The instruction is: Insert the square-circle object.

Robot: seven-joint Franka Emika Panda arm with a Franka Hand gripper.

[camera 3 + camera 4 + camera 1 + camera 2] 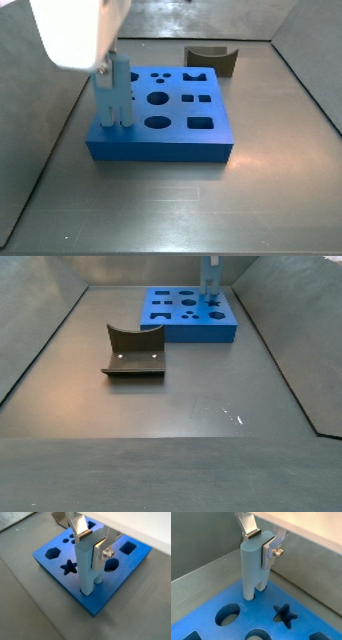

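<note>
Light-blue bar: the square-circle object (89, 566) is a long slim matte piece with a flat face and two parallel prongs at its lower part; I see it in both wrist views.
Orientation: it stands upright, long axis vertical, prongs down, their tips at or in holes at one corner of the blue block (63, 554); I cannot tell how deep they sit.
End effector: the end effector (92, 541) is clamped on the bar's upper end, one silver finger (251, 526) on each side.
Blue block: flat, darker blue, smooth, with cut-outs in star, round, square and hexagon shapes; in a side view (174, 128) the bar (111, 95) rises at its corner nearest the left wall.
Olive-brown block: a dark piece with a curved notch (135, 353) lies on the surface close to the blue block (187, 318).
Surface: dull grey metal (187, 406), scuffed, walled by sloping grey panels.
Room: I see the bar's corner just beside a wall panel in a wrist view (204, 577); wide open floor lies on the block's other sides.
</note>
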